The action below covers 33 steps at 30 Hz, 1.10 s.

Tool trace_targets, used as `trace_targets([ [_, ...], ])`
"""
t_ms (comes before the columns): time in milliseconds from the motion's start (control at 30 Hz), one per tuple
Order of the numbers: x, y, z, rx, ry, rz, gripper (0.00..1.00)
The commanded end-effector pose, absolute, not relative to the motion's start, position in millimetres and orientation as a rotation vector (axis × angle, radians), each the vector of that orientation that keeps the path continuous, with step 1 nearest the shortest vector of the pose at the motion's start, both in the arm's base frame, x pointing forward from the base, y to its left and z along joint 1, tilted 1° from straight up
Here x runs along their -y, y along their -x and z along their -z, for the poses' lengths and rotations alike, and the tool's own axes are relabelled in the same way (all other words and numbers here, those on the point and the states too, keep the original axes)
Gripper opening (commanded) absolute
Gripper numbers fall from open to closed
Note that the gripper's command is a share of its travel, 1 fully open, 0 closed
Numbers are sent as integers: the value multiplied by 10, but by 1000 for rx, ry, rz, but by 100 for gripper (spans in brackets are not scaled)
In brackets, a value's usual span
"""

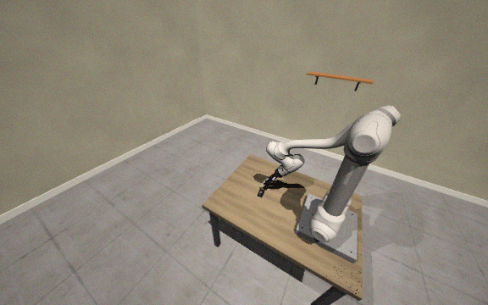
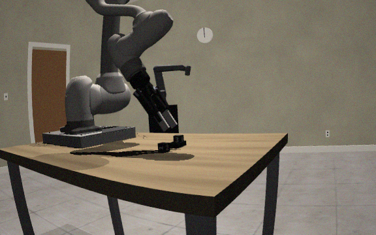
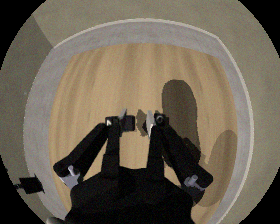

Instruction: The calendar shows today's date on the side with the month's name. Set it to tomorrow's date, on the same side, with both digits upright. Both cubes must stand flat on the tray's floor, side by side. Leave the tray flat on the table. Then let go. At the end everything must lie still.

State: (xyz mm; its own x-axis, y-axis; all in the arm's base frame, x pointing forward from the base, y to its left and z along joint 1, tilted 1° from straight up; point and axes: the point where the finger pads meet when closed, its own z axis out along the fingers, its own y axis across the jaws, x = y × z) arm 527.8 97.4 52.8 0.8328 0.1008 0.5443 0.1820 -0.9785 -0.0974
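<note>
Two small dark calendar cubes lie on the wooden table. One cube is a little farther back and the other cube is nearer and to its left. In the top view they show only as a small dark spot. I cannot make out the tray or any digits. My gripper hangs tilted a little above the table, just behind the cubes. Its fingers stand partly apart with nothing between them. The wrist view shows a dark cube on the table under the fingers.
The arm's grey base plate sits on the table's near right part in the top view. A black stand rises behind the table. An orange shelf hangs on the wall. The table's left edge lies beyond the cubes.
</note>
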Motion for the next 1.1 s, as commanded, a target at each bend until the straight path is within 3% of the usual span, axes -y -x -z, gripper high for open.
trace_targets([
  [0,-969,-5307,-541,230,2793,964,28],
  [1067,-505,-5403,-585,172,2857,1191,28],
])
